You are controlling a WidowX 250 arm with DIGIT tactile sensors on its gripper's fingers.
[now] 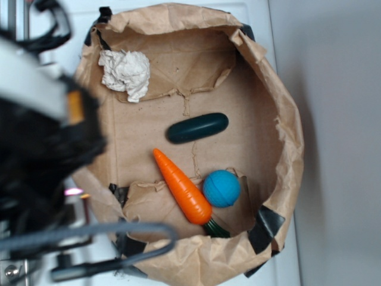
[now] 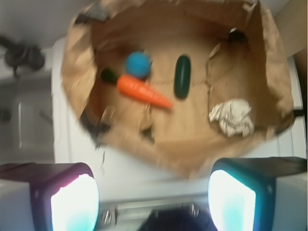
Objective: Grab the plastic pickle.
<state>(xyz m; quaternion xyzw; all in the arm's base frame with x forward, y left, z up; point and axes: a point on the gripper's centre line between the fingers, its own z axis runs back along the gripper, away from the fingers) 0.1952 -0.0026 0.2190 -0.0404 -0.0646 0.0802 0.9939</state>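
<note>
The plastic pickle (image 1: pixel 197 128) (image 2: pixel 182 77) is a smooth dark green capsule lying on the floor of a brown paper bag tray (image 1: pixel 262 89) (image 2: pixel 269 57), near its middle. My gripper (image 2: pixel 153 199) hangs high above the tray's rim, outside it, with its two glowing pads (image 2: pixel 74 204) set wide apart and nothing between them; it is open. In the exterior view the arm (image 1: pixel 41 137) fills the left side as a blurred dark mass, and the fingertips cannot be made out there.
An orange carrot (image 1: pixel 181 186) (image 2: pixel 143 91) with a green stem lies close to the pickle, a blue ball (image 1: pixel 221 188) (image 2: pixel 138 64) touching it. A crumpled white paper (image 1: pixel 125 72) (image 2: pixel 232 117) sits in a corner of the tray. White surface surrounds the tray.
</note>
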